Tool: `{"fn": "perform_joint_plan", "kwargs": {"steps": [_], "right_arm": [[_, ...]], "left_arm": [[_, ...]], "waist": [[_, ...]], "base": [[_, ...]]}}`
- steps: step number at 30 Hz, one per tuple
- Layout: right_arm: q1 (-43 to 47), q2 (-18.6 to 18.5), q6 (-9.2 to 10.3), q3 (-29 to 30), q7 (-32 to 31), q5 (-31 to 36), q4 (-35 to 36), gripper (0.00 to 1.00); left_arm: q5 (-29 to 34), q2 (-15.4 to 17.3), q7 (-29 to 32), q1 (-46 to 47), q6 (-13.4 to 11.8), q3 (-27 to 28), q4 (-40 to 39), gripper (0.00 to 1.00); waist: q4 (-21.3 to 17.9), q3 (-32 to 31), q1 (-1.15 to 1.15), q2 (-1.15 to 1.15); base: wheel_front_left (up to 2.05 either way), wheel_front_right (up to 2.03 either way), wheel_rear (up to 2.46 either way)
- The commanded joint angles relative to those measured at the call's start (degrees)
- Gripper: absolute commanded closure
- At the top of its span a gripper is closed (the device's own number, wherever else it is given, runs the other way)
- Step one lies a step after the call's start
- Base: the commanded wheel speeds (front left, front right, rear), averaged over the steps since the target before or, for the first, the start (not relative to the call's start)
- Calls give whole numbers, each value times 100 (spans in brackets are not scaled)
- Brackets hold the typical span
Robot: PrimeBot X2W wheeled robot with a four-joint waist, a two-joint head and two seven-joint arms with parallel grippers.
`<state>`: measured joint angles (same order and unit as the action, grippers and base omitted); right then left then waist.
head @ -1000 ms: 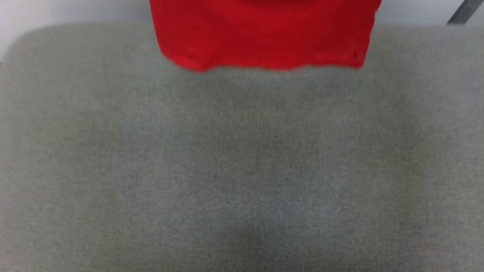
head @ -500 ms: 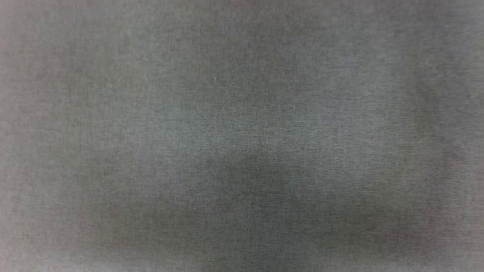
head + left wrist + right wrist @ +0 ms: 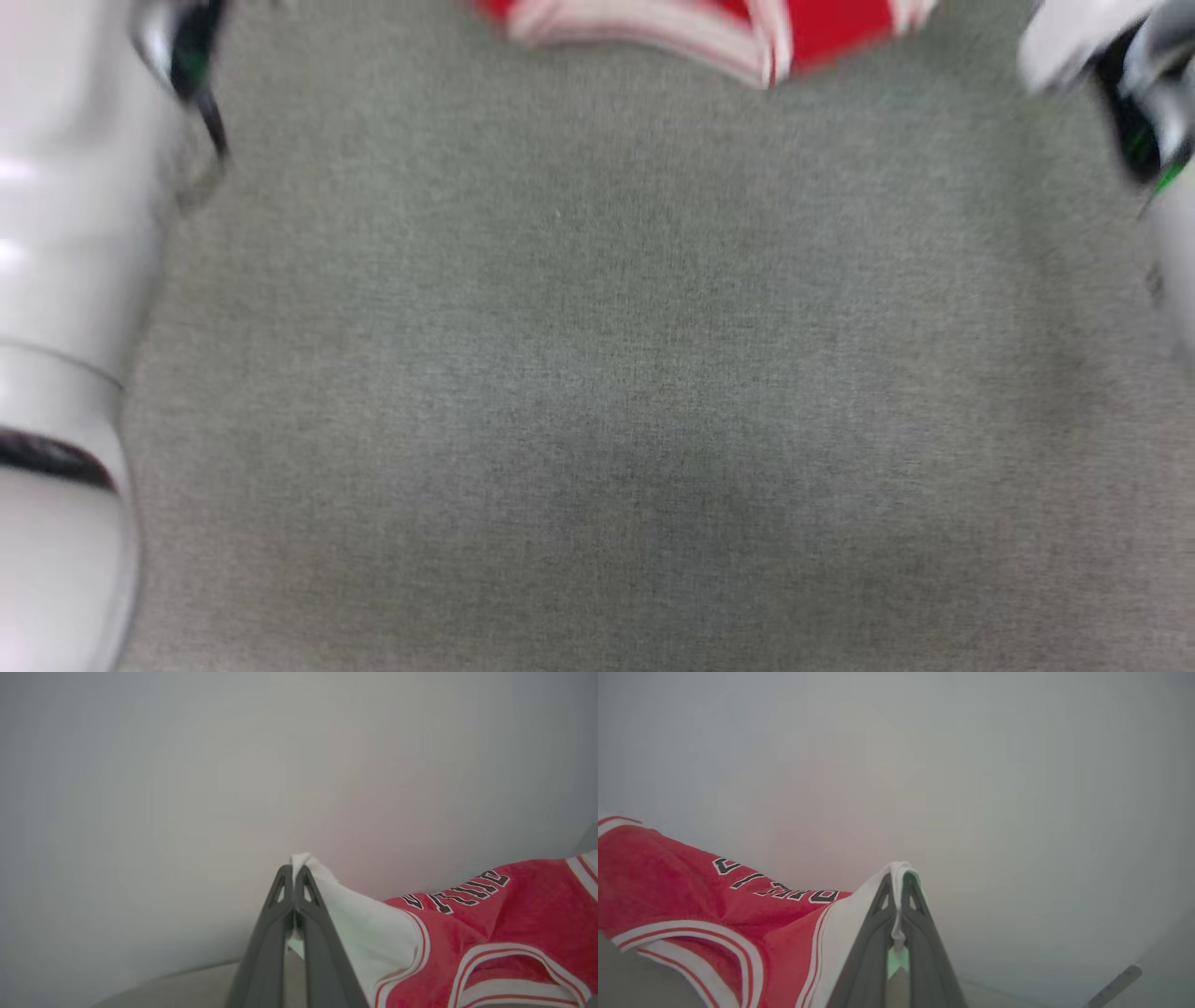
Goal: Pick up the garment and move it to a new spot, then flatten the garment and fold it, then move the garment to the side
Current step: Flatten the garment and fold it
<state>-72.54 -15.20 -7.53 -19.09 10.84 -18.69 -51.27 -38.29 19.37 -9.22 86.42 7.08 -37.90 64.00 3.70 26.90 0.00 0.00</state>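
Garment stretched between left gripper and right gripper, each pinching a white sleeve, above grey surface; striped collar now shows where red hem did, suggesting laydown.

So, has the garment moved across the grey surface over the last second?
Cannot tell. The head camera itself shifted, and the plain grey surface gives no fixed mark to judge the garment against.

Plain indoor room: grey fabric-covered surface, bare pale wall; place type unclear.
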Motion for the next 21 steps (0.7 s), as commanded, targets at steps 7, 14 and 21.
{"fn": "perform_joint_plan", "kwargs": {"steps": [7,14,21], "right_arm": [[1217,-334,8,-928,-1045,-1198,270,100],[2327,-1040,8,-1500,-2118,-2307,1200,100],[3293,-1703,8,-1691,-3125,-3089,2213,100]], "left_arm": [[-442,116,1043,-1419,36,-501,-107,100],[-1044,696,1927,-2681,38,-925,-999,100],[-1596,1446,2573,-3795,26,-967,-2250,100]], "waist": [[-52,-969,0,0],[-31,-1429,0,0],[-35,-1759,0,0]], "base": [[0,0,0],[0,0,0],[0,0,0]]}}
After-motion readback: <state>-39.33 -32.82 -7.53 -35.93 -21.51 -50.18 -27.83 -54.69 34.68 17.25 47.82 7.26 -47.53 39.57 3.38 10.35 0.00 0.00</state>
